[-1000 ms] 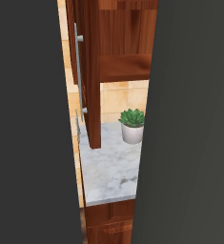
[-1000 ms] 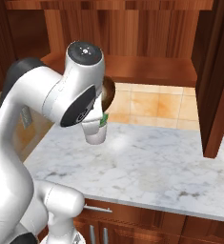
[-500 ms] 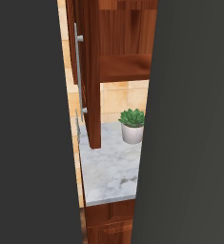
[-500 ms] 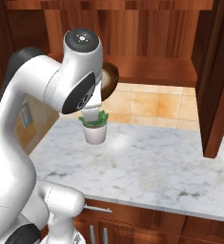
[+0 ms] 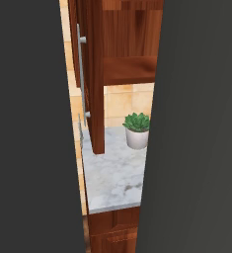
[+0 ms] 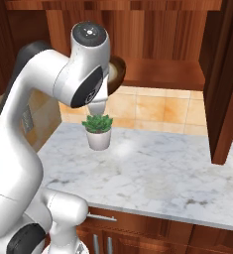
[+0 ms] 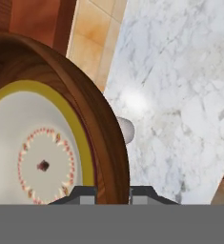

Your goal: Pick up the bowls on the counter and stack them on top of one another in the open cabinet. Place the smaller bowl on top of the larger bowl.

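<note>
While raised beside the open cabinet point(image 6: 162, 74), gripper point(image 7: 112, 193) clamped on bowl point(image 7: 51, 138) rim.

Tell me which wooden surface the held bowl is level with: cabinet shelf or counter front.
The cabinet shelf: the bowl, gripped at its rim, hangs at its left end, well above the marble counter.

A white pot point(image 6: 98, 140) holding a green succulent point(image 6: 98, 122) stands upright. Tan wall tiles point(image 6: 152, 109) lie at its 12 o'clock.
</note>
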Motion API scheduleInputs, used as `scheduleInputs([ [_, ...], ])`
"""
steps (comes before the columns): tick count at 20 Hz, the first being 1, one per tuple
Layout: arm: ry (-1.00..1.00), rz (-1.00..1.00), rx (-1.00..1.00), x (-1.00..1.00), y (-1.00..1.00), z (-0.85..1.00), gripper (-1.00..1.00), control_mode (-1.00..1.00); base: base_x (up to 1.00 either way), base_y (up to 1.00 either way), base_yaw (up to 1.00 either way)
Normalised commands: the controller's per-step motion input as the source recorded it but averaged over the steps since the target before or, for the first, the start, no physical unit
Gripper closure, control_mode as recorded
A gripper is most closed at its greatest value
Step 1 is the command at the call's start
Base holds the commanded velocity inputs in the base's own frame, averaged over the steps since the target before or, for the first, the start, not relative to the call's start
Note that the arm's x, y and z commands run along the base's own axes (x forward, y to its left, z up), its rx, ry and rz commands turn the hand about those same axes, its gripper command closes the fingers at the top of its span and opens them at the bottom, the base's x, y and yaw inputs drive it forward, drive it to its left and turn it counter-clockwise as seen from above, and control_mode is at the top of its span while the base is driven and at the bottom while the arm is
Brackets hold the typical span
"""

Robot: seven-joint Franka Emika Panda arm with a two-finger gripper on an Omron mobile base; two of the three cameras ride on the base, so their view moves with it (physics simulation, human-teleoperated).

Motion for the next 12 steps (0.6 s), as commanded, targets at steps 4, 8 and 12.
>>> scheduleInputs([
  [4,-0.04,-0.02,0.02,0.25,0.0,0.16,1.0,-1.0,0.0,0.0,0.0],
  [8,-0.05,-0.03,0.01,0.24,0.0,0.16,1.0,-1.0,0.0,0.0,0.0],
  [12,-0.03,-0.03,0.0,0.25,0.0,0.13,1.0,-1.0,0.0,0.0,0.0],
])
